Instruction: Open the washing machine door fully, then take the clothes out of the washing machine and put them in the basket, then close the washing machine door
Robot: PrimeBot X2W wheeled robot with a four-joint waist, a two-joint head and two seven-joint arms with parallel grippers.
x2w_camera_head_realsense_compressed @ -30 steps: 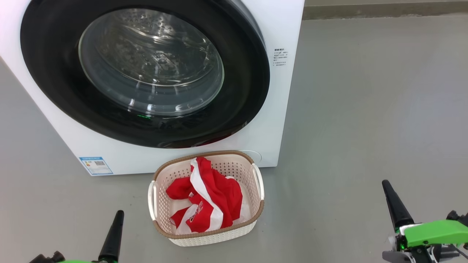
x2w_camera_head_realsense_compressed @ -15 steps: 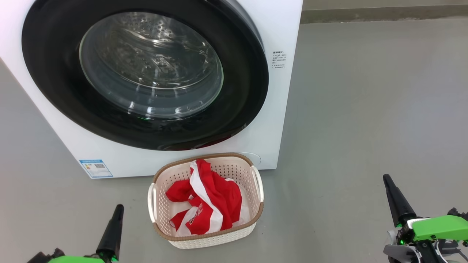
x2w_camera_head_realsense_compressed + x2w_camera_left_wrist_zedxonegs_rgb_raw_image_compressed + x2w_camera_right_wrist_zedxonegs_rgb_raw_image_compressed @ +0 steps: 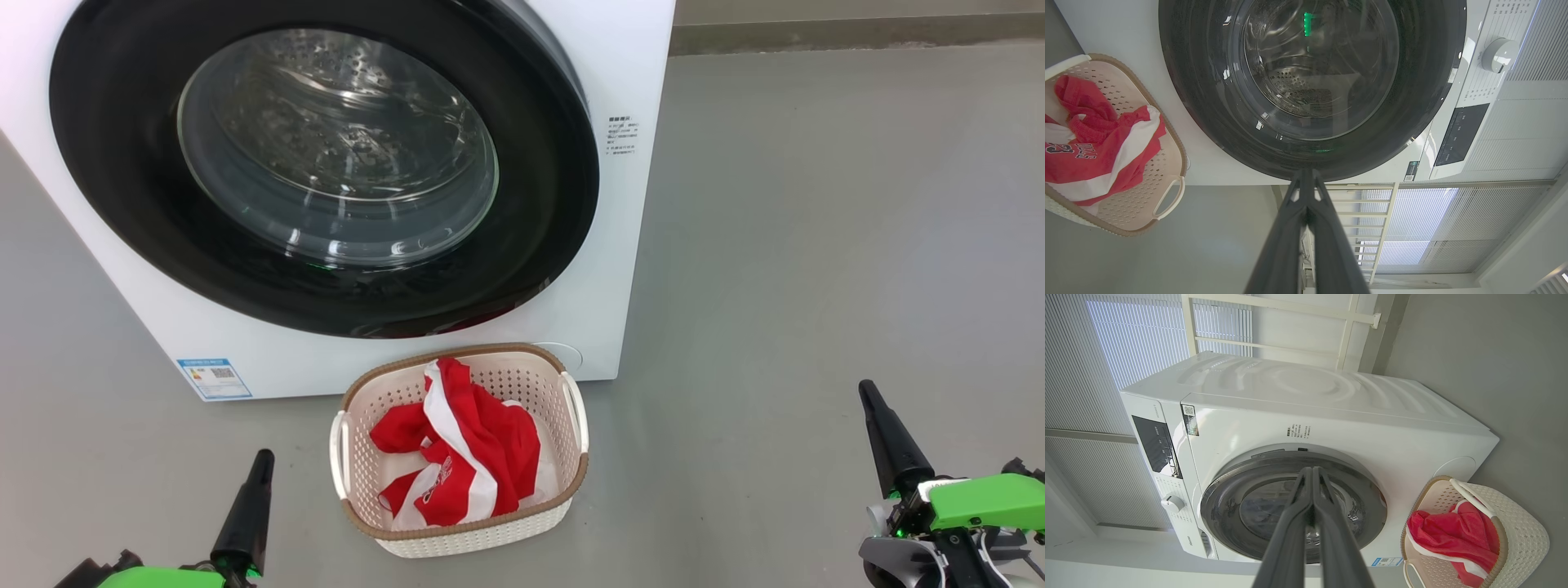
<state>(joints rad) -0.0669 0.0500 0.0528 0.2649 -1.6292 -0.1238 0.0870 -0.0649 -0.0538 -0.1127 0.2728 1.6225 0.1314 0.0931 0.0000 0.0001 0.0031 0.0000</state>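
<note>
The white washing machine (image 3: pixel 629 220) stands ahead with its round black-rimmed door (image 3: pixel 539 204) lying flat against the front, glass bowl (image 3: pixel 335 147) over the steel drum. Just below it on the floor sits the cream basket (image 3: pixel 571 474), holding the red and white clothes (image 3: pixel 465 449). My left gripper (image 3: pixel 261 461) is shut and empty at the lower left, left of the basket. At the lower right my right gripper (image 3: pixel 867 392) is shut and empty, well apart from the basket. The wrist views show each gripper (image 3: pixel 1306 175) (image 3: pixel 1312 471) with fingers pressed together, the door (image 3: pixel 1208 94) (image 3: pixel 1216 506), basket (image 3: pixel 1175 192) (image 3: pixel 1527 535) and clothes (image 3: pixel 1098 151) (image 3: pixel 1453 535).
Bare grey floor (image 3: pixel 816 245) spreads to the right of the machine. A blue label (image 3: pixel 214 377) marks its lower left corner. The control panel and dial (image 3: pixel 1498 55) sit above the door. Slatted blinds (image 3: pixel 1139 343) and a pale frame stand behind the machine.
The whole head view has shifted slightly, so the camera moved. My right gripper has risen a little in the view; the left has risen slightly. Door, basket and clothes are unchanged.
</note>
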